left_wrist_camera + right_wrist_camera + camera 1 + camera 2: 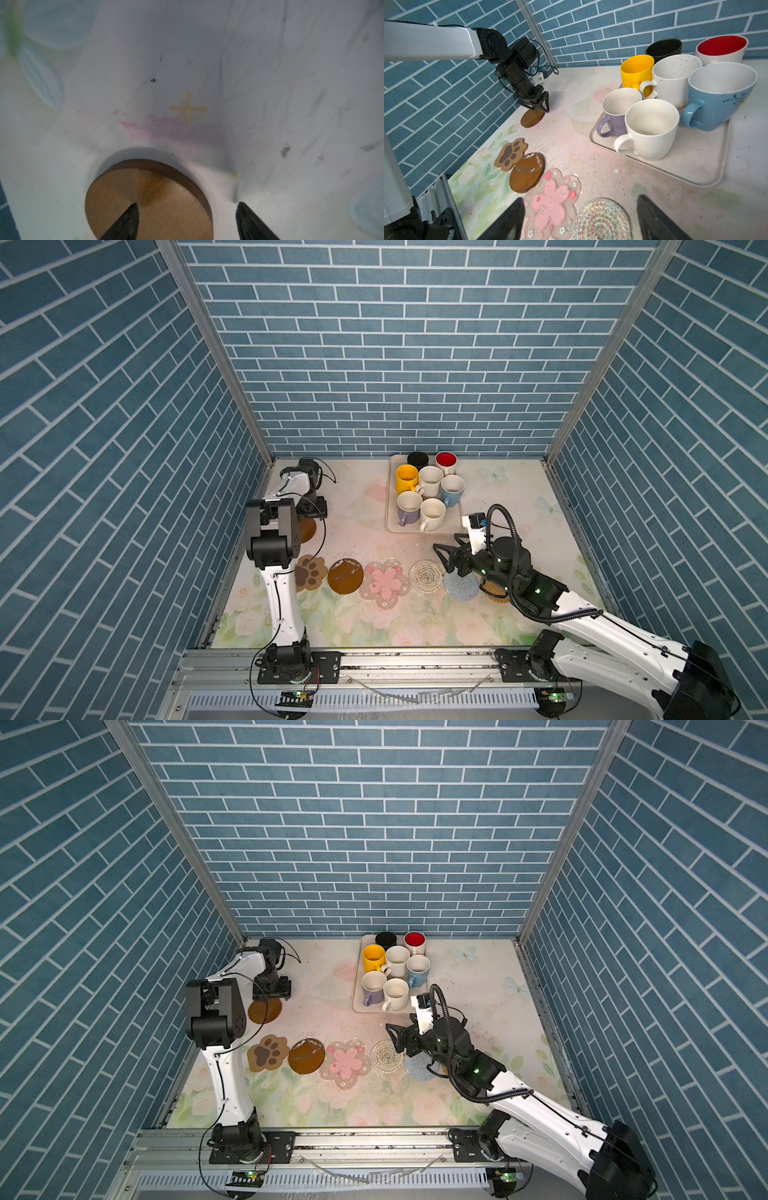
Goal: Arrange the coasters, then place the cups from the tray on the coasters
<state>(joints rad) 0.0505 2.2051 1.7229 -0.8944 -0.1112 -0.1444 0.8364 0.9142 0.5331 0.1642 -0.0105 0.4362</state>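
Right wrist view: the left gripper (pixel 538 107), jaws wide, hangs over the last stray brown disc (pixel 532 118). Beneath the wide, empty right gripper (pixel 580 199), the other coasters (pixel 550 207) sit in a row. Ahead of it, all cups (pixel 652 126) remain to be moved from the tray (pixel 695 166).

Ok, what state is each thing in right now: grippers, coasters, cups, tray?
left gripper, open, straddling the rim of the lone brown disc.
right gripper, open, empty, above the white woven coaster.
lone brown disc, on the table, apart from the row.
coasters in the row, flat, no cup on any.
tan coaster, partly hidden under the right arm.
cups, seven, upright on the tray.
tray, holding all seven cups.
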